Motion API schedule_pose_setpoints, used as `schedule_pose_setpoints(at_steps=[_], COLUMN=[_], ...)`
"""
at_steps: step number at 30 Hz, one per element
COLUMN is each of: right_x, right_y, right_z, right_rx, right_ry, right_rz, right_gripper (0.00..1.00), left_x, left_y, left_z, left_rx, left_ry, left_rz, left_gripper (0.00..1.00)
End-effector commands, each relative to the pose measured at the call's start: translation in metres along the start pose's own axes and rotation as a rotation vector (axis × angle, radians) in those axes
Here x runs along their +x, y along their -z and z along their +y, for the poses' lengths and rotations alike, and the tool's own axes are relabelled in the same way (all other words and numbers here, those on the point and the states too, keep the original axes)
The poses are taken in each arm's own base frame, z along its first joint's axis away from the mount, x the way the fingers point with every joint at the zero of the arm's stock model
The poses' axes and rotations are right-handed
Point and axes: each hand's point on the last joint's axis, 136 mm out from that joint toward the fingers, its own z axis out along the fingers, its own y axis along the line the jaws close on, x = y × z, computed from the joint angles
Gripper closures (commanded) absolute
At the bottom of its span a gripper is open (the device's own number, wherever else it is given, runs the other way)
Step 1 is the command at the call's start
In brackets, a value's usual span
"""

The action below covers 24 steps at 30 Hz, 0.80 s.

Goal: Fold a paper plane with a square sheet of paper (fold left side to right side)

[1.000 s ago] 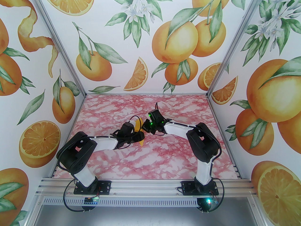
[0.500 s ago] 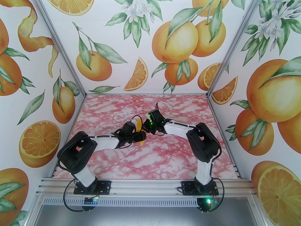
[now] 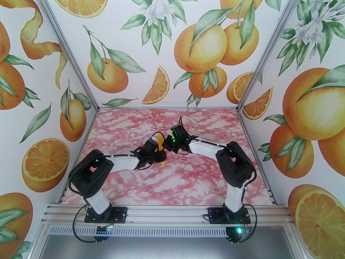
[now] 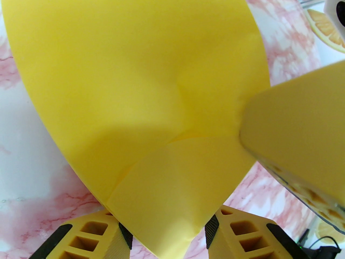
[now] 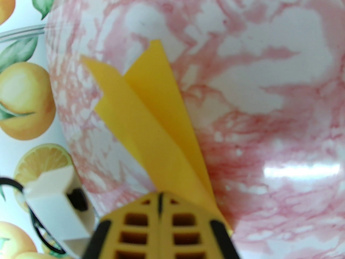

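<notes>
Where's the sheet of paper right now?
In the top view the sheet of paper is mid-table, lifted between the open left claw and the right claw, which is shut on one edge.

Lab booth: aluminium frame point(image 3: 66, 47), printed walls point(image 3: 161, 23)

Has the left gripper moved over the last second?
Yes. The left gripper has shifted slightly right, judged against the table's marble pattern.

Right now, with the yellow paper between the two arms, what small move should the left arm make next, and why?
Probably close the left jaws on the paper: they stand apart on either side of its pointed end, while the right jaws are shut on it alone.
</notes>
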Motion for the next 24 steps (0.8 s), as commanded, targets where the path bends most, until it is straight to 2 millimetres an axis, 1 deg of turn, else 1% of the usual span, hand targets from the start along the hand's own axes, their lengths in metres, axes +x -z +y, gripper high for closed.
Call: schedule_pose_setpoints(at_steps=[1,5,7,9,11,13,16,19,21,24], right_x=[0.002,0.003,0.003,0.003,0.003,0.002,0.003,0.002,0.001,0.0], right_y=[0.008,0.007,0.007,0.008,0.009,0.011,0.016,0.023,0.029,0.034], right_z=[0.007,0.005,0.006,0.006,0.009,0.01,0.012,0.013,0.009,0.004], right_rx=[-0.024,-0.019,-0.019,-0.018,-0.021,-0.027,-0.031,-0.032,-0.02,-0.02], right_ry=[0.001,0.005,0.011,0.02,0.034,0.046,0.075,0.104,0.126,0.143], right_rz=[-0.004,0.0,0.001,0.0,0.002,0.001,0.001,-0.009,-0.024,-0.028], right_gripper=[0.97,0.96,0.92,0.86,0.74,0.71,0.58,0.55,0.52,0.53], left_x=[0.017,0.017,0.016,0.016,0.016,0.016,0.015,0.013,0.014,0.013], left_y=[-0.002,-0.001,-0.001,-0.001,0.0,0.001,0.002,0.002,0.002,0.003], left_z=[0.021,0.018,0.018,0.017,0.016,0.015,0.012,0.01,0.01,0.011], left_rx=[-0.073,-0.051,-0.039,-0.016,0.003,0.016,0.052,0.093,0.113,0.142], left_ry=[-0.001,-0.001,0.002,0.01,0.019,0.021,0.031,0.042,0.052,0.068], left_rz=[0.042,0.036,0.036,0.033,0.028,0.028,0.021,0.016,0.017,0.015], left_gripper=[0.6,0.6,0.6,0.61,0.6,0.61,0.61,0.62,0.62,0.62])
